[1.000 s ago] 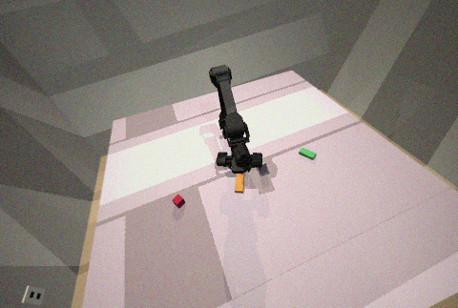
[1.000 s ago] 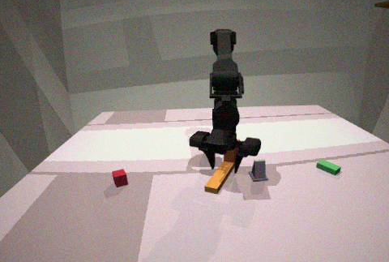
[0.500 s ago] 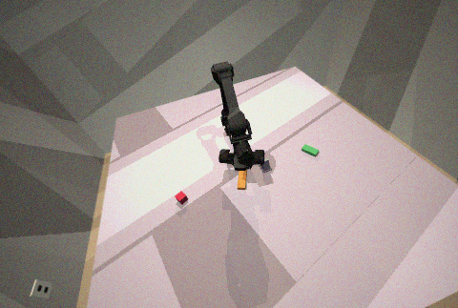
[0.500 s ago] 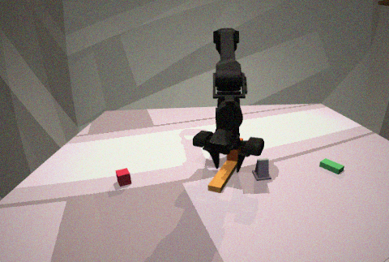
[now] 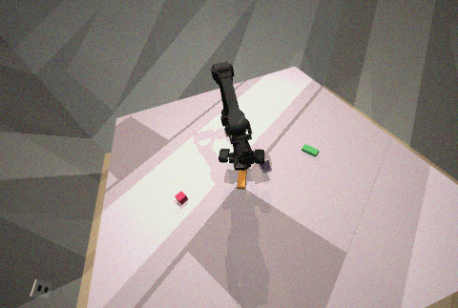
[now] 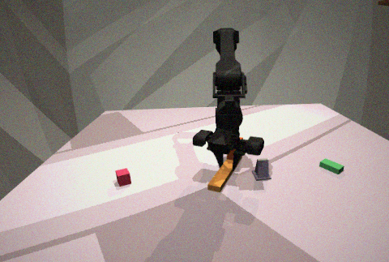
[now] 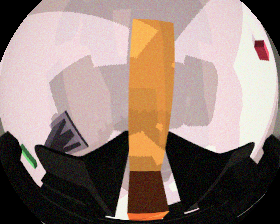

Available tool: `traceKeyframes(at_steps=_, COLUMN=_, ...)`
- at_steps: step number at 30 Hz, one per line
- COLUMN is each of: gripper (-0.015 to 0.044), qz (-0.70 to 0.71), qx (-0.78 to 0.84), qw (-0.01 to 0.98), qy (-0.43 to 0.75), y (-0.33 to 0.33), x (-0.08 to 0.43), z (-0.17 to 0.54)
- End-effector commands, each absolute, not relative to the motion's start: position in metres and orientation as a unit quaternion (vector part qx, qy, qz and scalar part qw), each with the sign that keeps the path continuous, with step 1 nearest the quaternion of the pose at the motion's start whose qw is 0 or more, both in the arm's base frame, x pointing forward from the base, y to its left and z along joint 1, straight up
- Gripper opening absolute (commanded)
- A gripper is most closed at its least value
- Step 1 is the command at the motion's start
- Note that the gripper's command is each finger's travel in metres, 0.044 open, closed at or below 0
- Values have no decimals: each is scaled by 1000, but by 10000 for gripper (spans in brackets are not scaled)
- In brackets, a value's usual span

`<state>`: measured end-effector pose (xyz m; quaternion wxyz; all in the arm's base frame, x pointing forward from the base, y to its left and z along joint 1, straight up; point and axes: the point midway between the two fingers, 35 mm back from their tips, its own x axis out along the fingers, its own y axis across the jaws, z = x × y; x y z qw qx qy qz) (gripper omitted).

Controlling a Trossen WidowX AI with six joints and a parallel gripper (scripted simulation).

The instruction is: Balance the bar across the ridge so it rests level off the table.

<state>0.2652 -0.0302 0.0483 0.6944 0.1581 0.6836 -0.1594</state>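
The orange bar (image 5: 241, 180) (image 6: 220, 178) (image 7: 151, 75) lies low at the table, pointing away from the arm; I cannot tell whether it touches. A taller orange-red block (image 7: 147, 192) stands on its end nearest the arm, mostly hidden by the gripper in the top and exterior views. My gripper (image 6: 228, 165) (image 7: 147, 135) points down and is shut on the bar, a finger on each side, just ahead of the block. The ridge, a dark grey wedge on a flat base (image 5: 265, 166) (image 6: 262, 169) (image 7: 66, 135), stands apart beside the bar, with nothing on it.
A red cube (image 5: 181, 197) (image 6: 123, 177) (image 7: 261, 50) lies on the other side of the bar from the ridge. A green block (image 5: 310, 150) (image 6: 331, 166) (image 7: 29, 156) lies beyond the ridge, farther right in the top and exterior views.
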Motion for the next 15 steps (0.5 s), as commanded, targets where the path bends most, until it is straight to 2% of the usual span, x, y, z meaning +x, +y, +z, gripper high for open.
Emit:
traceKeyframes(at_steps=1, gripper=0, qz=-159, qx=158, qw=698, qy=681, y=-31, x=269, z=58)
traceKeyframes(at_steps=15, gripper=0, qz=-158, qx=158, qw=697, qy=681, y=-31, x=271, z=93)
